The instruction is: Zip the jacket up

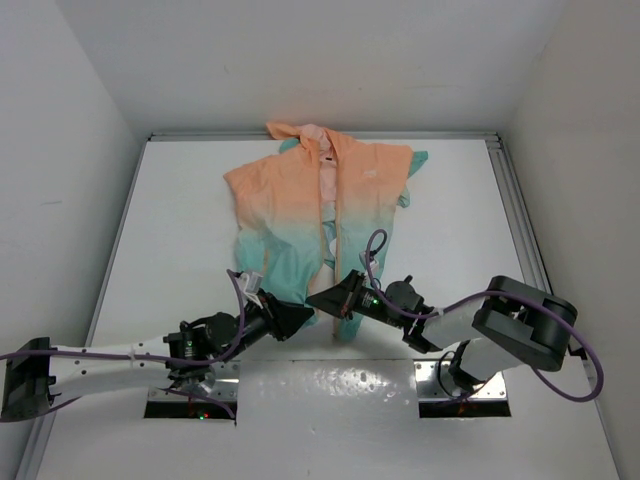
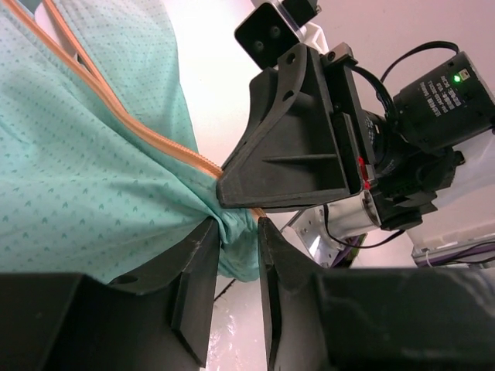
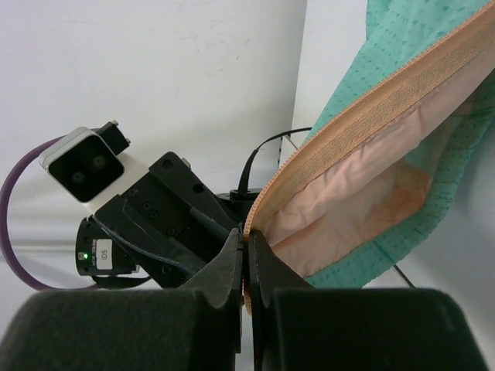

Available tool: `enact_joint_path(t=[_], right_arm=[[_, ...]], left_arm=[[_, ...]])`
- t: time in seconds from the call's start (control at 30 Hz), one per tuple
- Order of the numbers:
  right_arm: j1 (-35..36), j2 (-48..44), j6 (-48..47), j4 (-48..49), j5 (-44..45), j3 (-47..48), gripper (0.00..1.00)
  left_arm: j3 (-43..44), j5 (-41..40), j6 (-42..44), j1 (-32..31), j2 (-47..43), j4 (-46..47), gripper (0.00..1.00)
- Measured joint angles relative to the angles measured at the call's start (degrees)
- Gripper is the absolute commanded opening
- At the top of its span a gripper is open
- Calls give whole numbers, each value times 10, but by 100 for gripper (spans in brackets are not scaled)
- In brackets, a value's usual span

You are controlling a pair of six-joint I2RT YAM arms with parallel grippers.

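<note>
The jacket (image 1: 300,200) lies flat on the table, hood at the far end, peach-orange above fading to teal below, its front open along the orange zipper (image 1: 330,225). Both grippers meet at its near hem. My left gripper (image 1: 303,316) is closing on a bunch of teal hem fabric (image 2: 236,236) beside the zipper (image 2: 155,139). My right gripper (image 1: 322,299) is shut on the bottom end of the orange zipper tape (image 3: 363,131), which rises from between its fingers (image 3: 232,259). The teal shell (image 3: 402,46) and pale lining (image 3: 363,193) hang beside it.
White walls close the table on the left, far and right sides. A metal rail (image 1: 520,210) runs along the right edge. Purple cables (image 1: 375,245) loop off both arms near the hem. The arms' base plates (image 1: 463,390) sit at the near edge.
</note>
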Motion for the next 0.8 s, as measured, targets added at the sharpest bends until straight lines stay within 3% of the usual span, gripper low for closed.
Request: enact_joint_path(t=[0.13,0.27,0.43,0.47,0.5,0.6,0.73,0.8], right_arm=[[0,2,0,1,0,0,0],[0,5,0,2,-1,0,0],[0,5,-2,2,-5,0,1],[0,5,-3,1,-5,0,5],[0,5,-5,1,-6,0,19],[0,-7,-19,-1,-8,-3,49],[0,-94,-66,-75,0,-14,64],[0,-152,-95,-141,14,-17,64]], left_arm=[[0,6,0,0,3,4,17],[0,6,3,0,10,5,0],[0,6,5,0,9,2,0],[0,4,5,0,7,-1,0],[0,2,7,0,3,-6,0],[1,-9,16,0,-13,-32,0],[12,-39,34,0,-36,-84,0],[17,-51,41,0,-46,-101,0]])
